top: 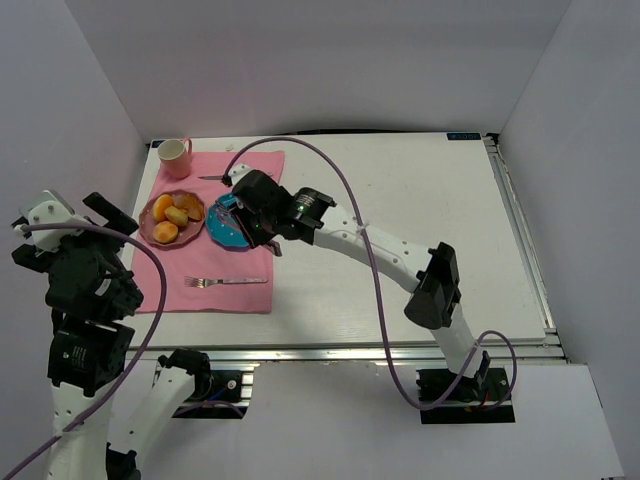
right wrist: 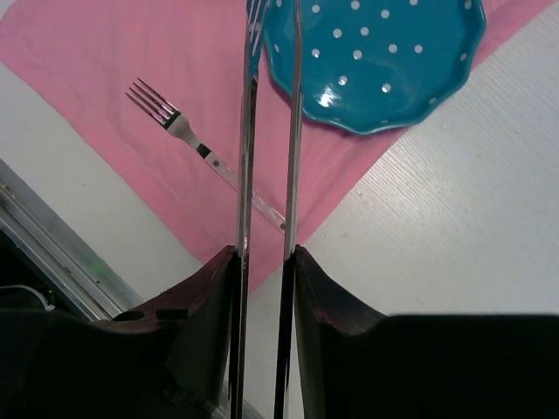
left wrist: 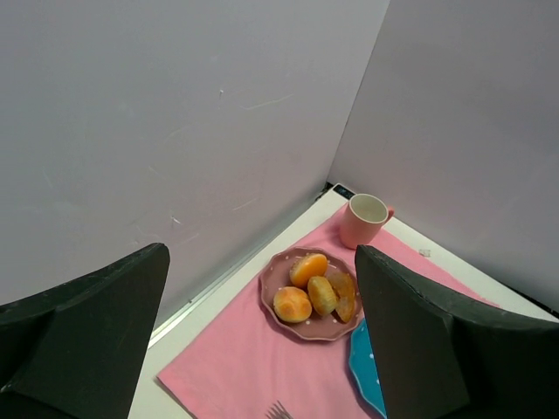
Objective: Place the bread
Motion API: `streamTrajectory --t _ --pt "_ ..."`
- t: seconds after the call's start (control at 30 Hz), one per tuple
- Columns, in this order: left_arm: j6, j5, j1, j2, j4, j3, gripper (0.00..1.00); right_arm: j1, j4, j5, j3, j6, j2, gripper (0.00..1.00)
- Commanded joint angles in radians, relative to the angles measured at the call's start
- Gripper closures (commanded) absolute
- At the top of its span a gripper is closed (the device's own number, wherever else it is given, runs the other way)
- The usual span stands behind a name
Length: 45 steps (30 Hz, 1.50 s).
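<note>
Right gripper: clamped on metal tongs, blades close together, crossing edge of teal dotted plate; tips cut off by frame. Left gripper: fingers wide apart, nothing between, raised by left edge of worktop. Bread rolls: several, golden, heaped on mauve plate near far-left corner, just left of teal dotted plate. Pink cloth: under both plates. Fork: on cloth toward near edge. Mug: far-left corner.
</note>
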Motion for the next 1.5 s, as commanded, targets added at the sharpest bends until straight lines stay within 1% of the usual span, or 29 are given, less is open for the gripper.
streamTrajectory --t 0.0,0.13,0.2,0.37,0.53,0.57,0.67,0.77,0.83,1.1,1.47 --pt "0.028 -0.019 -0.004 0.021 0.011 0.027 0.02 -0.044 0.104 -0.137 0.067 -0.075 0.019 0.63" --pt "0.044 -0.021 -0.004 0.037 0.025 0.022 0.02 -0.062 0.222 -0.222 0.065 -0.126 0.059 0.61" --pt "0.047 -0.018 -0.005 0.046 0.03 0.016 0.02 -0.07 0.245 -0.26 0.091 -0.157 0.084 0.61" --pt "0.056 -0.018 -0.015 0.06 0.039 0.008 0.02 -0.088 0.357 -0.315 0.102 -0.178 0.147 0.6" --pt "0.062 -0.011 -0.028 0.067 0.039 0.012 0.02 -0.096 0.445 -0.323 0.12 -0.194 0.209 0.58" --pt "0.062 -0.011 -0.028 0.067 0.037 0.012 0.02 -0.096 0.478 -0.32 0.119 -0.194 0.217 0.56" --pt "0.062 -0.016 -0.033 0.07 0.034 0.012 0.02 -0.098 0.544 -0.318 0.125 -0.194 0.246 0.54" --pt "0.062 -0.024 -0.038 0.072 0.033 0.008 0.02 -0.099 0.589 -0.314 0.14 -0.192 0.277 0.5" --pt "0.093 -0.027 -0.039 0.07 0.034 0.005 0.02 -0.105 0.612 -0.318 0.157 -0.187 0.298 0.5" --pt "0.096 -0.041 -0.05 0.069 0.03 -0.002 0.02 -0.119 0.682 -0.34 0.169 -0.171 0.36 0.49" --pt "0.094 -0.053 -0.059 0.063 0.024 -0.019 0.02 -0.124 0.725 -0.371 0.188 -0.154 0.435 0.47"
